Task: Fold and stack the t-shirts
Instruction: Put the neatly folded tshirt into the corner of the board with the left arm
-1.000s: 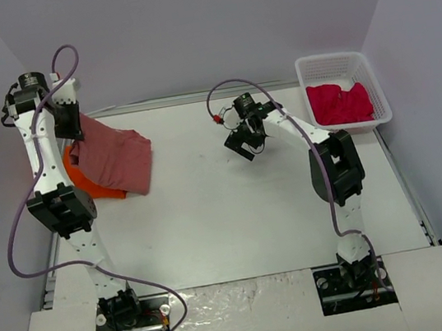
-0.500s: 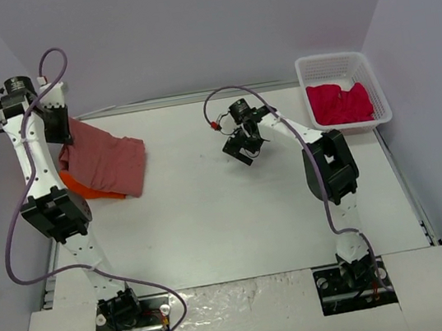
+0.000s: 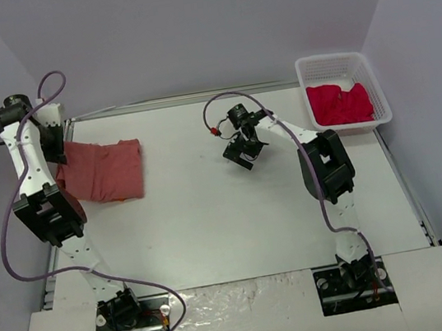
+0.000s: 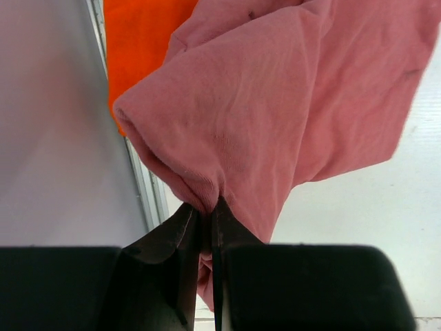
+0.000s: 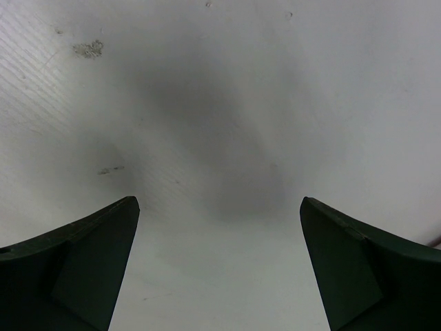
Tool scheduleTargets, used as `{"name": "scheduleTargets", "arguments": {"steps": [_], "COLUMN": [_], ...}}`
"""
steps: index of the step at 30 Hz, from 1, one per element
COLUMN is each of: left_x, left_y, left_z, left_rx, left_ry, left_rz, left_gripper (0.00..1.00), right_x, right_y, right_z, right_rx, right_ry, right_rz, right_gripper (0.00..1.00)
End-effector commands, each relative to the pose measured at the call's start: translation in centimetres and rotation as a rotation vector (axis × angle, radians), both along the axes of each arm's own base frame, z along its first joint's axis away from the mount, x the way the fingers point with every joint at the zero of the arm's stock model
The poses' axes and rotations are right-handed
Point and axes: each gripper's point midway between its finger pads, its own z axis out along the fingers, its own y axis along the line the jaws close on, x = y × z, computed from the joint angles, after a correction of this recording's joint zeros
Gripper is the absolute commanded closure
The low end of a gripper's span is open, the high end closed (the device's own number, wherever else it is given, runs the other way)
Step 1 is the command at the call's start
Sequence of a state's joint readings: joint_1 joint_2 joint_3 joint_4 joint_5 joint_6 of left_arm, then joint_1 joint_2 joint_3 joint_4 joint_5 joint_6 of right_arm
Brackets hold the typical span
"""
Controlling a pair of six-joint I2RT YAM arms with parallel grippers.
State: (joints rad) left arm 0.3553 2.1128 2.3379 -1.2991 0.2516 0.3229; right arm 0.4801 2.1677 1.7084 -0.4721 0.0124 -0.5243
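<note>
The folded brick-red t-shirt (image 3: 104,171) lies at the far left of the table, over the orange t-shirt, of which only a sliver (image 3: 93,200) shows. My left gripper (image 3: 58,144) is shut on the brick-red shirt's left edge. In the left wrist view the cloth (image 4: 275,117) is pinched between the fingers (image 4: 182,227), with the orange shirt (image 4: 138,41) beneath. The crimson-pink t-shirt (image 3: 339,103) lies in the white basket (image 3: 380,100) at the far right. My right gripper (image 3: 240,153) is open and empty above bare table (image 5: 220,138).
Grey walls close in on the left, back and right. A metal rail (image 4: 141,186) runs along the table's left edge beside the shirts. The right arm's cable (image 3: 220,103) loops above the table's middle back.
My left gripper has moved left and down, drawing the brick-red shirt flatter over the orange one, which is now nearly covered. My right gripper has lowered slightly.
</note>
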Motion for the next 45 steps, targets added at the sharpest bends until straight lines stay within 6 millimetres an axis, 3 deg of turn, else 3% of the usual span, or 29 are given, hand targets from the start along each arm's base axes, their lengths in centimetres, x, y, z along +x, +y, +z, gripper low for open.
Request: {"name": "scheduleTargets", "arguments": {"steps": [1,7,15,29,35,38,42,45], "left_x": [0.2,1.3,3.0,4.1,3.9,3.7,4.1,5.1], "left_y": [2.7,4.7,6.8,10.5,12.5,12.6,11.4,9.4], "left_z": [0.2,-2.0,-2.4,-5.7,-9.0,-10.6,-9.4,-5.7], "left_rx": [0.091,0.144,0.238,0.429,0.553,0.551,0.507,0.502], "left_ry": [-0.023,-0.005,-0.032,0.007,0.074,0.094,0.049,-0.018], "left_rz": [0.018,0.045,0.075,0.143,0.196,0.205,0.188,0.15], "left_gripper": [0.98,0.98,0.98,0.98,0.97,0.98,0.98,0.98], "right_x": [-1.1,-1.6,-2.0,-2.0,-2.1,-2.1,-2.1,-2.2], "right_y": [-0.4,-0.3,-0.3,-0.7,-0.9,-1.0,-1.1,-1.1], "right_z": [-1.2,-2.3,-3.0,-3.2,-3.5,-3.6,-3.7,-3.9], "right_rx": [-0.053,-0.085,-0.109,-0.141,-0.154,-0.16,-0.167,-0.168], "right_ry": [0.052,0.083,0.104,0.112,0.118,0.119,0.121,0.125], "right_rz": [0.009,0.026,0.037,0.037,0.038,0.04,0.04,0.04], "right_gripper": [0.0,0.0,0.0,0.0,0.0,0.0,0.0,0.0]}}
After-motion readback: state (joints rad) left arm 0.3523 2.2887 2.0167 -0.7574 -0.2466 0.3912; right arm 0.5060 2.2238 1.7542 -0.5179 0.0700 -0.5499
